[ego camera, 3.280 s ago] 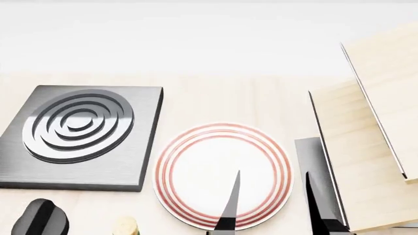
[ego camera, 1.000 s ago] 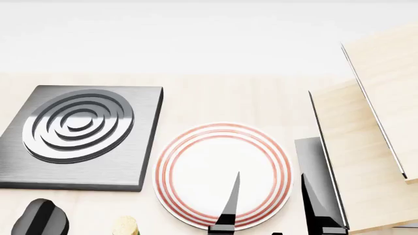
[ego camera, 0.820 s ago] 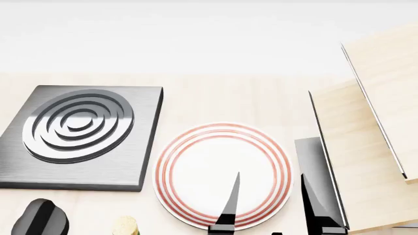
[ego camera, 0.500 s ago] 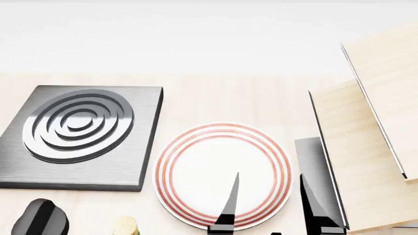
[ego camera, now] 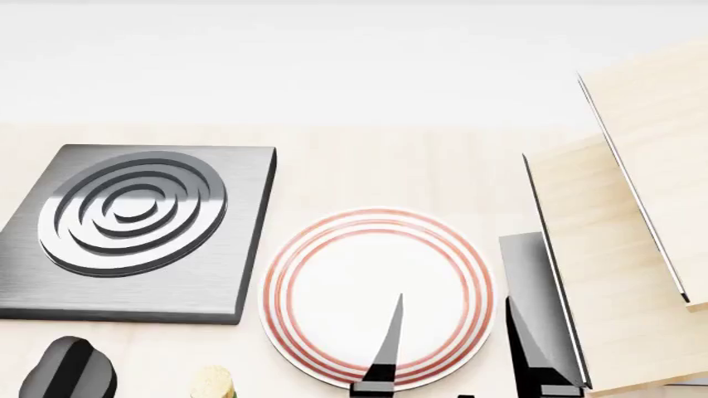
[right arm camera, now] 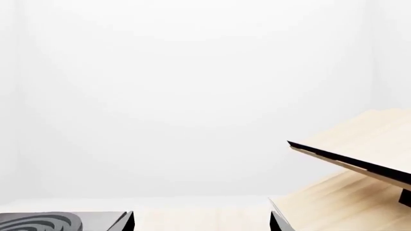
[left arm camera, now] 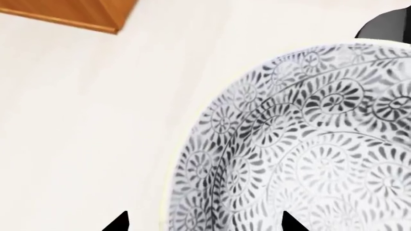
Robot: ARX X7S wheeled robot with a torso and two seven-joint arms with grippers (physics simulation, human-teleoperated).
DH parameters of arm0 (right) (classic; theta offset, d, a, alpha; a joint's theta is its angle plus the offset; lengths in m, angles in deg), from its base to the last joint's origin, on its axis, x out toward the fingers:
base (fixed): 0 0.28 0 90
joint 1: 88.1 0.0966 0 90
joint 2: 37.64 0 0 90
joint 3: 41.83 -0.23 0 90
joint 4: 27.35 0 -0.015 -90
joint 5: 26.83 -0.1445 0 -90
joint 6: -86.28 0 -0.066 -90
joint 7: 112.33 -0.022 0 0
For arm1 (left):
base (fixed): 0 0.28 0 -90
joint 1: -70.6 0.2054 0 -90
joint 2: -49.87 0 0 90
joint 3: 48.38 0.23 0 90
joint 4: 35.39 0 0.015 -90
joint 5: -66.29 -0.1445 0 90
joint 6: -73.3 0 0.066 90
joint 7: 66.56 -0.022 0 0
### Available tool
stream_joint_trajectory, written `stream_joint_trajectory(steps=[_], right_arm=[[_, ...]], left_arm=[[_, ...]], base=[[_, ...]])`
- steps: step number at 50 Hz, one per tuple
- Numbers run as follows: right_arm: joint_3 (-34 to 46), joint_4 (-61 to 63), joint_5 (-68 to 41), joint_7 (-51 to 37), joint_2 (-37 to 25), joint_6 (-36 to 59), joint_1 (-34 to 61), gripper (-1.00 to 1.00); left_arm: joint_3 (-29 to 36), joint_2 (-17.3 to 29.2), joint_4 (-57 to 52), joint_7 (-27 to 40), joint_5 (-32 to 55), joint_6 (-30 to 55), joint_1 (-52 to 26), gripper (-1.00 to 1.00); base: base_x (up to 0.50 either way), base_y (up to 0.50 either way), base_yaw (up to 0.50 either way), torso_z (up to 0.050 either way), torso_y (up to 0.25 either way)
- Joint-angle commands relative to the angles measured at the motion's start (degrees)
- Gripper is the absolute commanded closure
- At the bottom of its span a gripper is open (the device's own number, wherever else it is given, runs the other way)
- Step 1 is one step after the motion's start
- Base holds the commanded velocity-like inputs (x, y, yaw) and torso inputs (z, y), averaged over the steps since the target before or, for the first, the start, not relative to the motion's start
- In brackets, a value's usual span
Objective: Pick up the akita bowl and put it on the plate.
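Note:
The akita bowl, white with a dense grey-black floral pattern, fills much of the left wrist view and rests on a pale surface. My left gripper is open, with the bowl's rim between its two dark fingertips: one outside the bowl, one over its inside. The bowl does not show in the head view. The plate, white with red rings, lies at the middle of the wooden table. My right gripper is open above the plate's right half, with nothing between its fingers.
A grey square burner with dark rings sits left of the plate. Pale wooden panels rise at the right. The burner's dark knob shows at the lower left. An orange-brown wooden block lies beyond the bowl.
The right gripper's fingers have drifted slightly left and down in the head view. The plate and burner have not moved.

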Motion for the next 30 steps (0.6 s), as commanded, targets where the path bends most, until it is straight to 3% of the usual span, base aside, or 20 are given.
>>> stream_joint_trajectory(steps=[1, 27, 28, 30], right_arm=[[0.2, -0.3, -0.1, -0.1, 0.0, -0.1, 0.1, -1.00], [0.7, -1.1, -0.3, -0.3, -0.2, -0.6, 0.4, -1.00], [0.7, -1.1, -0.4, -0.3, -0.2, -0.6, 0.4, -1.00], [0.8, -1.1, -0.2, -0.4, -0.2, -0.6, 0.4, -1.00]], left_arm=[[2.7, 0.0, 1.9, -0.5, -1.0, 0.4, -1.8, -1.00], [12.3, -2.3, 12.2, -5.6, -7.3, 1.2, -9.4, -1.00], [12.8, -2.3, 12.5, -5.5, -8.1, 1.2, -9.6, 1.00], [13.2, -2.6, 12.4, -6.3, -8.9, 0.8, -9.5, 1.00]], base=[[0.00, 0.00, 0.00, 0.000, 0.000], [0.00, 0.00, 0.00, 0.000, 0.000], [0.00, 0.00, 0.00, 0.000, 0.000], [0.00, 0.00, 0.00, -0.008, 0.000]])
